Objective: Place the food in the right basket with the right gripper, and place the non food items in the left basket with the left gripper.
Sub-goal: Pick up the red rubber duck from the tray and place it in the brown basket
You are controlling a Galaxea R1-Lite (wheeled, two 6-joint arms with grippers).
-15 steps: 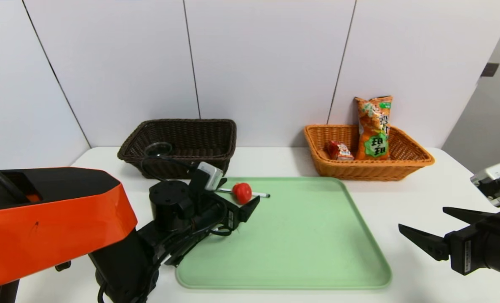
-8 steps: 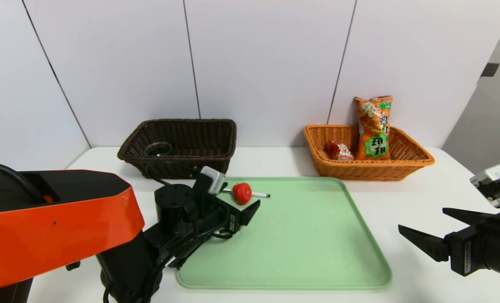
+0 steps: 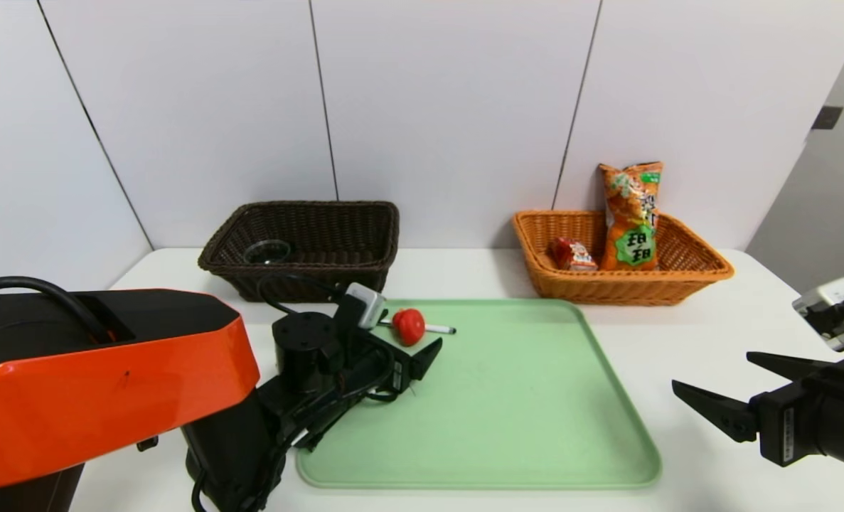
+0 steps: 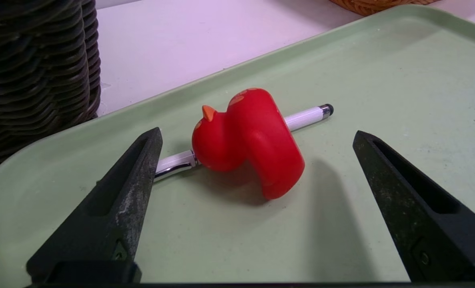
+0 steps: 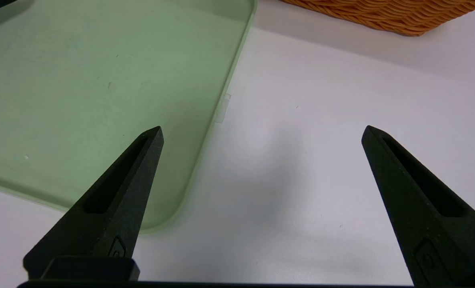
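dark wicker at ten o'clock of the green tray is the left basket, and the glass cup already lies in it, so one non-food item looks sorted. the left gripper, fingers spread wide and holding nothing, sits low over the tray's eleven o'clock corner with the red rubber duck lying between the tips but untouched; the approach seems lined up to pinch the duck. the white pen lies under or right behind the duck, its middle hidden, so whether they touch is unclear; a closing pinch might catch it too. from the head, the arm covers most of this gripper. at one o'clock the right basket holds the snack bag leaning upright and the drink carton, so the food looks done. the right gripper, spread and empty, idles at three o'clock over bare table, its wrist cut off by the frame.
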